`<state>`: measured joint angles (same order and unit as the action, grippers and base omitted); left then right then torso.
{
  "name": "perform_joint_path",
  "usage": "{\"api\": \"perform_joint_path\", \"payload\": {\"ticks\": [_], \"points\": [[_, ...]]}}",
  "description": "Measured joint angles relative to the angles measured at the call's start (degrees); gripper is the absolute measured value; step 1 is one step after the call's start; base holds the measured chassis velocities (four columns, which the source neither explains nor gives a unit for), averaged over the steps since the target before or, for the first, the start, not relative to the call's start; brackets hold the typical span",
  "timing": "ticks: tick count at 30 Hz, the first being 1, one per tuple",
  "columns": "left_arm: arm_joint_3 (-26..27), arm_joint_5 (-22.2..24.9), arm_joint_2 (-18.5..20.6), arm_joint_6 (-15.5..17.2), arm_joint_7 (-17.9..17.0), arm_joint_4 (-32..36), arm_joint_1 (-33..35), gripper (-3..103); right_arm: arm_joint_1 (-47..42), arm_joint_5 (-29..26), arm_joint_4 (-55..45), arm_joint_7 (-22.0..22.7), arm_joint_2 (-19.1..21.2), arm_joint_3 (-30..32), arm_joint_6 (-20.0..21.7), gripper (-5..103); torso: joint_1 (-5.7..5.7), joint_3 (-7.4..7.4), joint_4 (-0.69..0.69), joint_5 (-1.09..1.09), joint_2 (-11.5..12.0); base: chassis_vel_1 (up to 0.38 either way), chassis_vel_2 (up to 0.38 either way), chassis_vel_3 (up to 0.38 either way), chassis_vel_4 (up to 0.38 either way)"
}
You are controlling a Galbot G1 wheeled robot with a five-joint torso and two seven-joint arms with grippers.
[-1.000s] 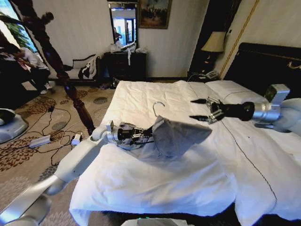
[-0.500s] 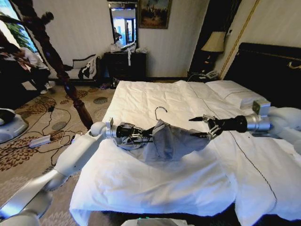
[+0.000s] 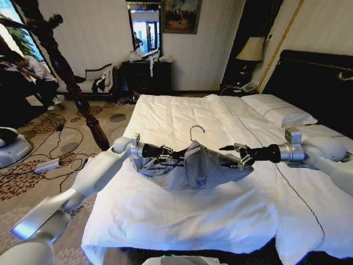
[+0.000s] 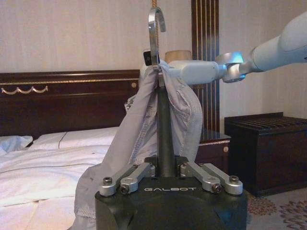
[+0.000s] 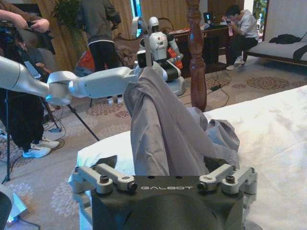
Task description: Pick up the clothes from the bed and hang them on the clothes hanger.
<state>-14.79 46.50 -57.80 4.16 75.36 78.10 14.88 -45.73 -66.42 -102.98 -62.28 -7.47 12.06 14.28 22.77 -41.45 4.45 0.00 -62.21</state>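
Shirt (image 3: 207,163) drapes over the hanger (image 3: 196,131) above the bed (image 3: 182,221); left pincer (image 3: 170,156) clamps the hanger upright, while right pincer (image 3: 234,156), spread open, straddles the fabric's far shoulder.

Hotel bedroom. Pale striped walls are hung with a framed painting (image 3: 181,15) and mirror (image 3: 145,28) above a dark dresser (image 3: 146,77). Patterned carpet (image 3: 38,165), a carved wooden post (image 3: 63,69) and a bedside lamp (image 3: 251,51) are seen.
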Motion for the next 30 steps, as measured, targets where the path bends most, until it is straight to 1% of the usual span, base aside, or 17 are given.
{"api": "perform_joint_path", "payload": {"ticks": [1, 3, 5, 6, 7, 8, 12, 13, 15, 17, 21, 23, 24, 28, 30], "points": [[-0.1, 0.0, -0.2, 0.1, 0.0, -0.1, -0.2, 16, 0.0, 0.2, 0.0, -0.1, -0.1, -0.1, 0.1, 92, 0.00, 0.00, 0.00, 0.00, 0.0, 0.000, 0.000, 0.000, 0.000], [-0.2, 0.0, -0.3, 0.1, 0.0, -0.2, -0.3, 16, 0.0, 0.4, 0.0, -0.1, -0.2, -0.1, 0.1, 92, 0.00, 0.00, 0.00, 0.00, 0.0, 0.000, 0.000, 0.000, 0.000], [-0.5, 0.0, -0.6, 0.2, 0.1, -0.5, -0.7, 16, 0.0, 0.8, 0.2, -0.1, -0.6, -0.1, 0.2, 81, 0.00, 0.00, 0.01, 0.00, 0.0, 0.000, 0.000, 0.000, 0.000], [-0.6, 0.0, -0.7, 0.2, 0.1, -0.6, -0.8, 16, 0.0, 0.9, 0.2, -0.1, -0.7, -0.1, 0.2, 81, 0.00, 0.00, 0.01, 0.00, 0.0, 0.000, 0.000, 0.000, 0.000], [-0.7, 0.0, -0.8, 0.2, 0.1, -0.7, -0.8, 16, 0.0, 1.0, 0.2, -0.1, -0.8, -0.1, 0.2, 76, 0.00, 0.00, 0.01, 0.00, 0.0, 0.000, 0.000, 0.000, 0.000], [-0.7, 0.0, -0.8, 0.2, 0.1, -0.7, -0.8, 16, 0.0, 1.0, 0.2, -0.1, -0.8, -0.1, 0.2, 76, 0.00, 0.00, 0.01, 0.00, 0.0, 0.000, 0.000, 0.000, 0.000], [-0.9, 0.0, -1.2, 0.3, 0.1, -1.1, -1.0, 16, 0.0, 1.3, 0.2, 0.0, -1.2, -0.2, 0.2, 53, 0.00, 0.00, 0.00, 0.00, 0.0, 0.000, 0.000, 0.000, 0.000], [-0.9, 0.0, -1.2, 0.3, 0.1, -1.1, -1.0, 16, 0.0, 1.3, 0.2, 0.0, -1.2, -0.2, 0.2, 53, 0.00, 0.00, 0.00, 0.00, 0.0, 0.000, 0.000, 0.000, 0.000], [-1.0, -0.1, -1.5, 0.4, 0.1, -1.3, -1.1, 16, 0.0, 1.4, 0.0, 0.0, -1.2, -0.2, 0.3, 43, 0.00, 0.00, 0.01, 0.00, 0.0, 0.000, 0.000, 0.000, 0.000], [-1.1, -0.2, -1.6, 0.4, 0.1, -1.4, -1.1, 16, 0.0, 1.4, 0.0, 0.0, -1.2, -0.2, 0.3, 43, 0.00, 0.00, 0.01, 0.00, 0.0, 0.000, 0.000, 0.000, 0.000], [-1.2, -0.4, -1.9, 0.4, 0.3, -1.8, -1.5, 16, 0.0, 1.5, -0.3, -0.1, -1.1, -0.2, 0.5, 21, 0.00, 0.00, 0.01, 0.00, 0.0, 0.000, 0.000, 0.000, 0.000], [-1.2, -0.5, -2.0, 0.4, 0.3, -1.9, -1.7, 16, 0.0, 1.6, -0.3, -0.2, -1.1, -0.2, 0.5, 21, 0.00, 0.00, 0.01, 0.00, 0.0, 0.000, 0.000, 0.000, 0.000], [-1.2, -0.5, -2.1, 0.4, 0.3, -2.0, -1.7, 16, 0.0, 1.7, -0.4, -0.3, -1.1, -0.1, 0.5, 17, 0.00, 0.00, 0.01, 0.00, 0.0, 0.000, 0.000, 0.000, 0.000], [-1.3, -0.5, -2.2, 0.3, 0.6, -2.3, -2.0, 16, 0.0, 2.0, -0.4, -0.3, -1.0, -0.1, 0.5, 16, 0.00, 0.00, 0.00, 0.00, 0.0, 0.000, 0.000, 0.000, 0.000], [-1.3, -0.5, -2.3, 0.3, 0.7, -2.5, -2.2, 16, 0.0, 2.1, -0.6, -0.3, -0.9, 0.0, 1.2, 16, 0.00, 0.00, 0.01, 0.00, 0.0, 0.000, 0.000, 0.000, 0.000]]}}
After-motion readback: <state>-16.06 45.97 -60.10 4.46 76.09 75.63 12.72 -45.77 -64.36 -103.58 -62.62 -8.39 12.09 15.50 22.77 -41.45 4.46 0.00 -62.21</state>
